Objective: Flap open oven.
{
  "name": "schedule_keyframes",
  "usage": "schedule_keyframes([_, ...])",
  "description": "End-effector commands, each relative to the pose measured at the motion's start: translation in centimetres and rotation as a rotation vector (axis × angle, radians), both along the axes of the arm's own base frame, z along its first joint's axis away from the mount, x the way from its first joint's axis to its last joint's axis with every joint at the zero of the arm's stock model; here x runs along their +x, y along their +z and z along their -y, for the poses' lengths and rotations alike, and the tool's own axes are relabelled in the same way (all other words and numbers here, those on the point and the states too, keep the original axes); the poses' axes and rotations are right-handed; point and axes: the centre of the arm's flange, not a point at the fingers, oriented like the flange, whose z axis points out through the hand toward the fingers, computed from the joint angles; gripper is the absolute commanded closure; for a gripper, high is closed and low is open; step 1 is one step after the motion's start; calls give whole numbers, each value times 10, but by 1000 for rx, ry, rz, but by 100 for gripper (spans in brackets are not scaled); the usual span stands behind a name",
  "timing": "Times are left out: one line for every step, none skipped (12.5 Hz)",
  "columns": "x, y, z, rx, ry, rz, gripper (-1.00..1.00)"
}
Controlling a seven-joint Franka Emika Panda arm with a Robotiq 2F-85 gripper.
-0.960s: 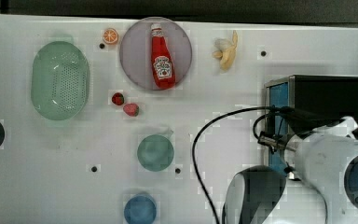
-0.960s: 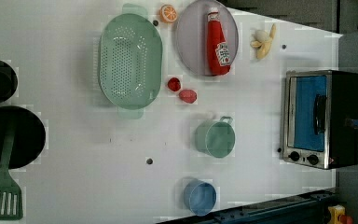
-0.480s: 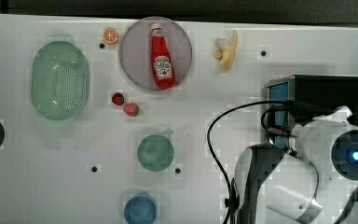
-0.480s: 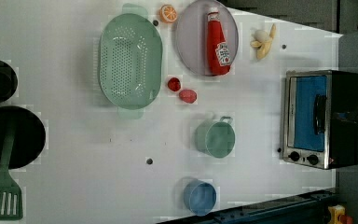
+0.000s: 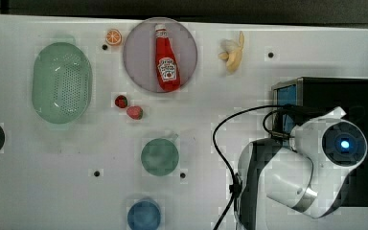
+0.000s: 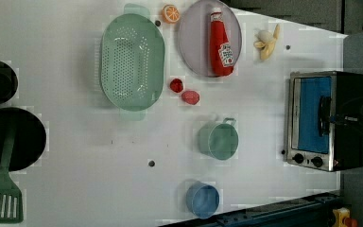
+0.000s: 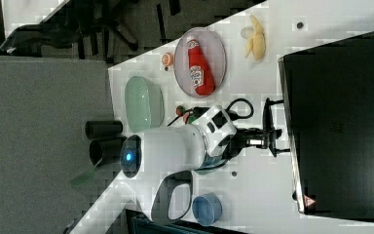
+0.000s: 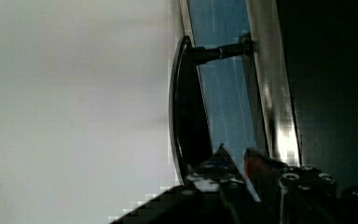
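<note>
The oven (image 6: 326, 120) stands at the left view's right edge, its blue glass door (image 6: 312, 113) upright and closed, with the dark bar handle (image 6: 323, 116) across it. My gripper (image 6: 335, 118) reaches in from the left view's right and meets that handle. In the wrist view the handle (image 8: 186, 107) runs just beside my gripper (image 8: 237, 151). Its fingertips (image 8: 221, 150) stand a narrow gap apart on the glass (image 8: 223, 70) side of the bar, with glass showing between them. In the top view my white arm (image 5: 306, 167) covers the oven's (image 5: 330, 96) front.
In the top view, a ketchup bottle (image 5: 166, 60) lies on a round plate (image 5: 139, 52). A banana (image 5: 234, 53), a green colander (image 5: 61, 81), two strawberries (image 5: 128, 107), a green cup (image 5: 160, 156) and a blue cup (image 5: 143, 215) are spread over the white table. Black pans (image 6: 9, 137) sit at the left view's left.
My arm has lowered over the oven's front, and the gripper has come down to the handle. The door has stayed closed.
</note>
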Motion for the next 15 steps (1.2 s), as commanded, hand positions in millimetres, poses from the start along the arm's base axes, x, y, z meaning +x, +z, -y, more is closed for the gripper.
schedule_keyframes([4, -4, 3, -13, 42, 16, 65])
schedule_keyframes([5, -9, 0, -12, 48, 7, 65])
schedule_keyframes([8, -11, -4, -14, 52, 4, 65])
schedule_keyframes([9, -12, -7, -18, 56, 0, 65])
schedule_keyframes([11, -12, -12, -33, 79, -8, 65])
schedule_keyframes([14, -13, -18, -55, 94, -21, 65])
schedule_keyframes([16, -14, -25, -86, 98, -36, 65])
schedule_keyframes([18, -16, -32, -125, 104, -48, 65])
schedule_keyframes([20, -19, -43, -168, 117, -63, 65])
schedule_keyframes([23, -23, -54, -211, 127, -79, 65])
schedule_keyframes([25, -26, -66, -246, 124, -88, 65])
schedule_keyframes([26, -30, -78, -271, 112, -98, 65])
schedule_keyframes([27, -34, -88, -289, 102, -104, 65])
schedule_keyframes([29, -39, -98, -299, 102, -109, 65])
schedule_keyframes([31, -45, -109, -307, 109, -122, 65])
